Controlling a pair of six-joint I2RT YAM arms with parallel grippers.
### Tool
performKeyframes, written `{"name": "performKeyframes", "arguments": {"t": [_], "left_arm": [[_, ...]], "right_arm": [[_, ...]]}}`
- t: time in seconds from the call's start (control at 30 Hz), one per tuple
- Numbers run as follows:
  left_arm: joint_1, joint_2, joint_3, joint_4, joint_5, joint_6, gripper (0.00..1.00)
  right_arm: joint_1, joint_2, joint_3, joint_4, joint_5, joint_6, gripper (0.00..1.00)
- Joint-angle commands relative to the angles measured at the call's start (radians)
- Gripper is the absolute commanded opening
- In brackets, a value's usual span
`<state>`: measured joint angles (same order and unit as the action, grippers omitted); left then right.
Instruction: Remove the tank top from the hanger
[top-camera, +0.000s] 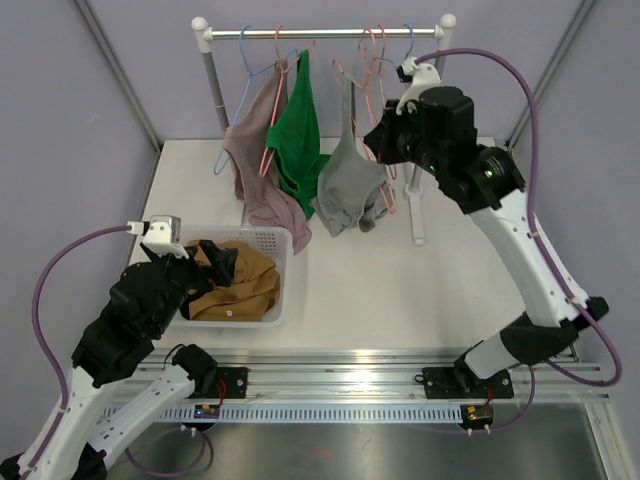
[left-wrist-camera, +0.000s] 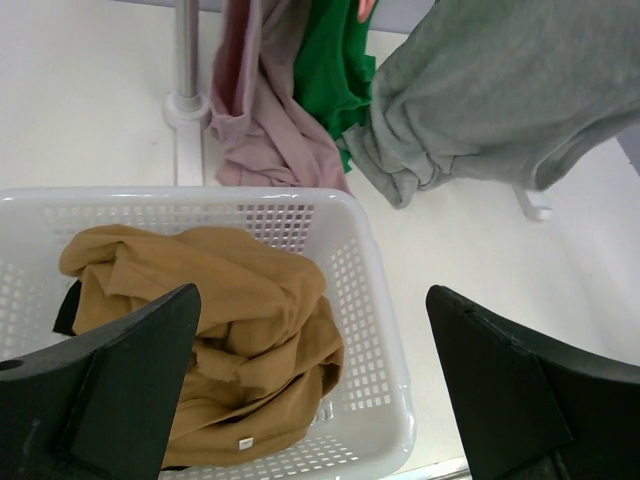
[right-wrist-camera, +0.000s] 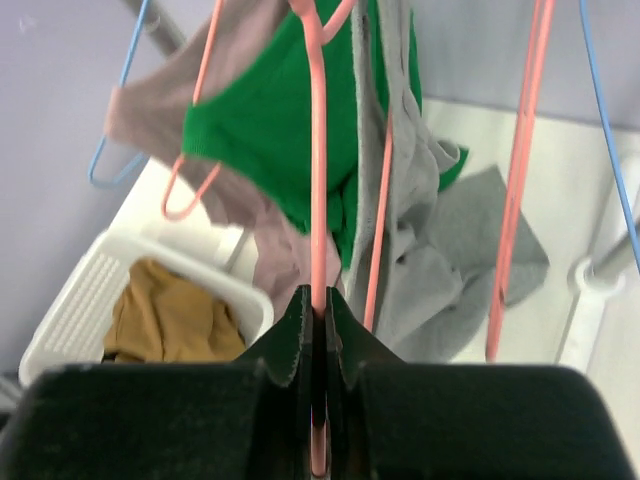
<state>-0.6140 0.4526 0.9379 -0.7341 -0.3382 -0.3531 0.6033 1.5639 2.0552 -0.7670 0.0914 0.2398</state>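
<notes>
A grey tank top (top-camera: 348, 190) hangs from a pink wire hanger (top-camera: 382, 120) on the clothes rail (top-camera: 325, 32). A green top (top-camera: 298, 130) and a mauve top (top-camera: 258, 150) hang to its left. My right gripper (top-camera: 374, 145) is up at the hangers, shut on a pink hanger wire (right-wrist-camera: 318, 150). In the right wrist view (right-wrist-camera: 318, 300) the grey tank top (right-wrist-camera: 420, 270) hangs just right of that wire, the green top (right-wrist-camera: 270, 120) behind it. My left gripper (top-camera: 212, 260) is open and empty over the white basket (left-wrist-camera: 400, 400); its jaws (left-wrist-camera: 310, 300) stand wide apart.
The white basket (top-camera: 292, 270) at the front left holds a brown garment (top-camera: 240, 285). Empty pink and blue hangers (top-camera: 405, 50) hang at the rail's right end. The rack's posts (top-camera: 212, 95) and foot (top-camera: 418, 215) stand on the table.
</notes>
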Motion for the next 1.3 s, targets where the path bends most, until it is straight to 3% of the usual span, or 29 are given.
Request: {"name": "performKeyframes", "arguments": {"t": [0.0, 0.17, 0.37, 0.47, 0.63, 0.73, 1.03, 1.27], "left_arm": [[0.003, 0.033, 0.035, 0.090, 0.114, 0.003, 0.99], [0.002, 0.078, 0.058, 0.175, 0.229, -0.035, 0.99], [-0.041, 0.126, 0.033, 0.376, 0.372, -0.086, 0.99], [-0.133, 0.150, 0.044, 0.448, 0.349, -0.093, 0.99], [-0.375, 0.268, 0.087, 0.486, 0.084, -0.037, 0.99], [-0.441, 0.386, 0.131, 0.495, -0.004, -0.020, 0.99], [-0.500, 0.632, 0.210, 0.581, -0.007, -0.014, 0.97], [-0.501, 0.699, 0.191, 0.688, 0.060, -0.021, 0.94]], "right_arm": [[0.004, -0.233, -0.136, 0.052, -0.087, 0.038, 0.00], [0.006, -0.395, -0.237, -0.133, -0.226, 0.029, 0.00], [0.006, -0.649, -0.507, -0.189, -0.395, 0.064, 0.00], [0.006, -0.738, -0.593, -0.222, -0.401, 0.088, 0.00], [0.006, -0.838, -0.711, -0.203, -0.406, 0.104, 0.00], [0.006, -0.874, -0.776, -0.158, -0.426, 0.131, 0.00], [0.004, -0.903, -0.828, -0.111, -0.449, 0.154, 0.00], [0.004, -0.907, -0.845, -0.109, -0.463, 0.158, 0.00]]}}
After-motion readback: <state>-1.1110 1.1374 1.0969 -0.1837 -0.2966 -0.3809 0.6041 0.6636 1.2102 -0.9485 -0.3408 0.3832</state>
